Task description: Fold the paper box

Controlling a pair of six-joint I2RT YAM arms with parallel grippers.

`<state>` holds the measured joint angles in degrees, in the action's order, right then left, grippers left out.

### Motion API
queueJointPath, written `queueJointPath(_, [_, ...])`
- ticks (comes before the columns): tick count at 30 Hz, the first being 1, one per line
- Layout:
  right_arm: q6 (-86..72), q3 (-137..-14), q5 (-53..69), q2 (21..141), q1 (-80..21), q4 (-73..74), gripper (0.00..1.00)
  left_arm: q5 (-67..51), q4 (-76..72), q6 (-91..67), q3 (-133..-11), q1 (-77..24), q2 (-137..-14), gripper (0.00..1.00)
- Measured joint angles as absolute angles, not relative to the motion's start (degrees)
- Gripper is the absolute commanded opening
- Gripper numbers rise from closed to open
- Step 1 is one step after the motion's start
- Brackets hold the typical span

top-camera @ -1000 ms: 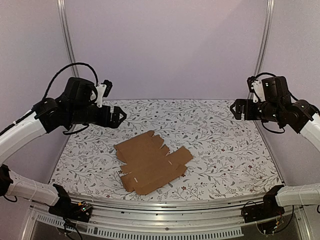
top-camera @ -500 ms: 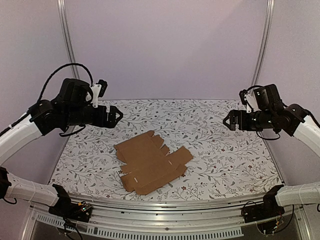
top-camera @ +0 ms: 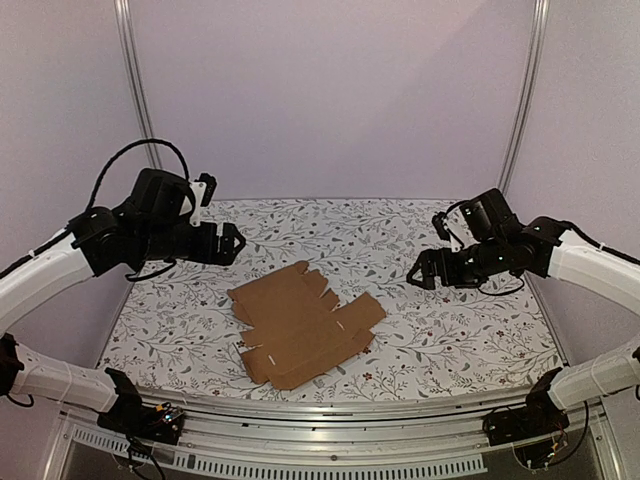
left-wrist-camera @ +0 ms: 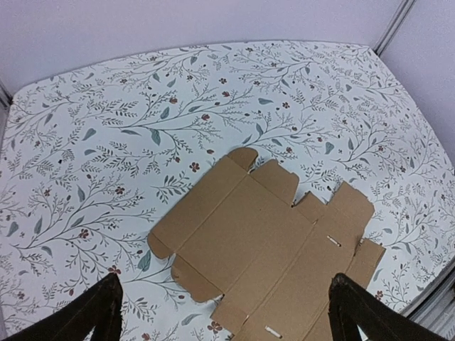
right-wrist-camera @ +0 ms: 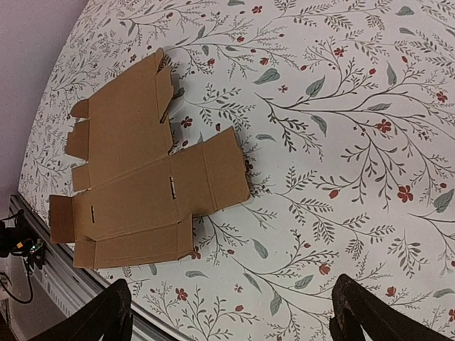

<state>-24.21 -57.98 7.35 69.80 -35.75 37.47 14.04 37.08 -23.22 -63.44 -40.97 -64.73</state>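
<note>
**Fig.** Paper box (top-camera: 305, 325): flat, unfolded die-cut sheet, centre-front of counter (top-camera: 470, 330), flaps splayed, no crease raised.
- Left pincer (top-camera: 236, 241): spread, empty, hovering above and left of sheet.
- Right pincer (top-camera: 414, 277): spread, empty, above counter to right of sheet. Neither touches sheet.
- Risks (est.):
  - Sheet lies flush w/ counter, so fingertip may fail to get under edge.
  - One-sided push could slide or rotate sheet toward near rim.
  - Lifting flap w/o other arm pinning base could flip whole sheet.
</note>
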Motion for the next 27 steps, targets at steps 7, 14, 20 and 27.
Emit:
queueJointPath(7, [-28.84, -57.98, 9.50, 79.85, -41.08, 32.95, 0.87, 14.22, 36.97, -23.75, -62.67, -40.97, -64.34, 1.00])
queueJointPath(14, [-33.78, -58.02, 12.60, 89.12, -44.71, 27.38, 0.73, 14.46, 37.30, -23.99, -61.95, -40.95, -61.69, 0.99])
queueJointPath(20, [-38.26, -58.00, 15.14, 94.87, -46.13, 22.31, 0.64, 14.35, 37.80, -24.53, -61.23, -40.93, -59.51, 0.99])
queueJointPath(27, [-42.15, -57.91, 16.97, 99.59, -46.94, 19.07, 0.55, 13.91, 38.57, -25.63, -60.07, -40.93, -57.10, 1.00])
